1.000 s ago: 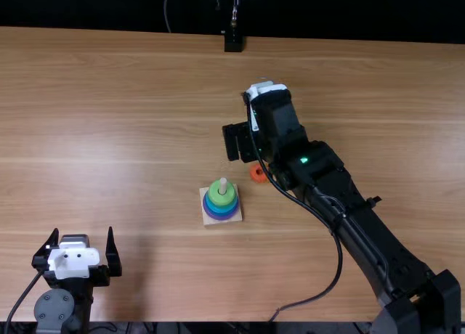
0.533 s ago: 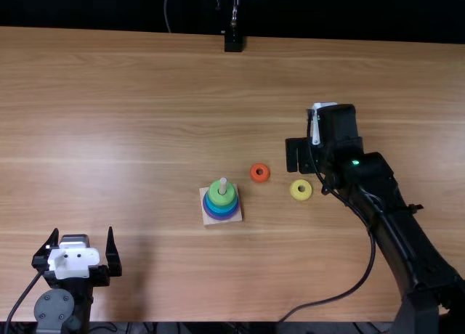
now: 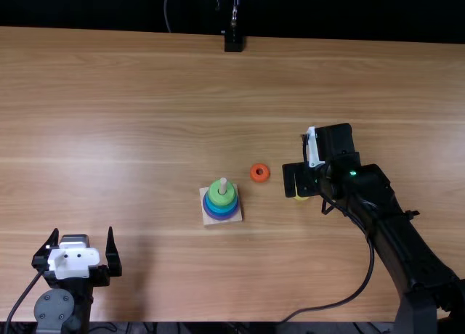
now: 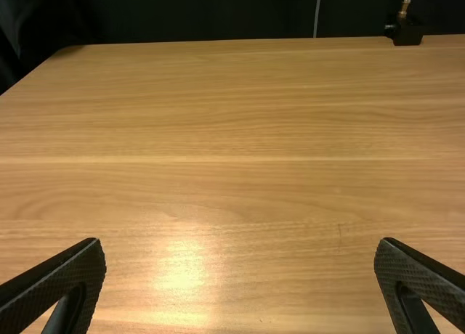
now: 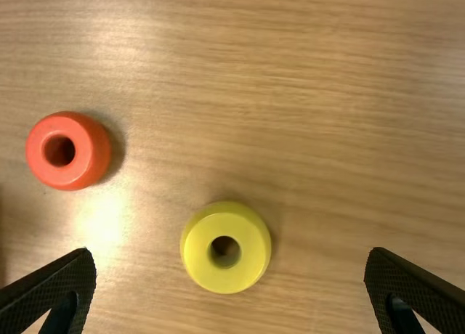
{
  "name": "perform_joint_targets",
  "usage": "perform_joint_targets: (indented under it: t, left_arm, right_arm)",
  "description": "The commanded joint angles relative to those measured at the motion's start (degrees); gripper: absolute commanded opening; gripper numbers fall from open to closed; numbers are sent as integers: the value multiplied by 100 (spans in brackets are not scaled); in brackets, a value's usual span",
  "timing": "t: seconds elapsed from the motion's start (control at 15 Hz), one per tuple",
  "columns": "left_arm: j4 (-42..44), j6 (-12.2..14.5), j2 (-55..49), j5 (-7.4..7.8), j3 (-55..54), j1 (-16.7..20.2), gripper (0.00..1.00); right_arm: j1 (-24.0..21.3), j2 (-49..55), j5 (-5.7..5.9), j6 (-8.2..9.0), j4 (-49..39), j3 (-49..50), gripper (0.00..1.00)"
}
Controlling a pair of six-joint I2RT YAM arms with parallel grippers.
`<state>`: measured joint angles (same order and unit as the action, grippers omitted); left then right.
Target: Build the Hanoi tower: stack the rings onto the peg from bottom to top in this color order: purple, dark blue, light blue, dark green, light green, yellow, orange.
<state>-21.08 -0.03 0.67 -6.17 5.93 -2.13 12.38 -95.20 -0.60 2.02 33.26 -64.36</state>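
Pointing down above the yellow ring [image 5: 195, 250], the right gripper [image 3: 296, 181] has its jaws spread. Well apart from that ring, the left gripper [image 3: 82, 232] aims forward, jaws wide.

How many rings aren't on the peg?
2: the orange ring lies between the tower and the right gripper; the yellow ring lies below that gripper.
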Motion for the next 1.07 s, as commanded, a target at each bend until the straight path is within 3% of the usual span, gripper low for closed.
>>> perform_joint_targets:
  t: [0.0, 1.0]
  left_arm:
    - [-455, 24, -67, -5, -593, 46, 100]
    - [-455, 24, -67, -5, -593, 46, 100]
  right_arm:
    - [63, 63, -119, 9, 3, 108, 100]
    - [221, -851, -109, 93, -8, 134, 100]
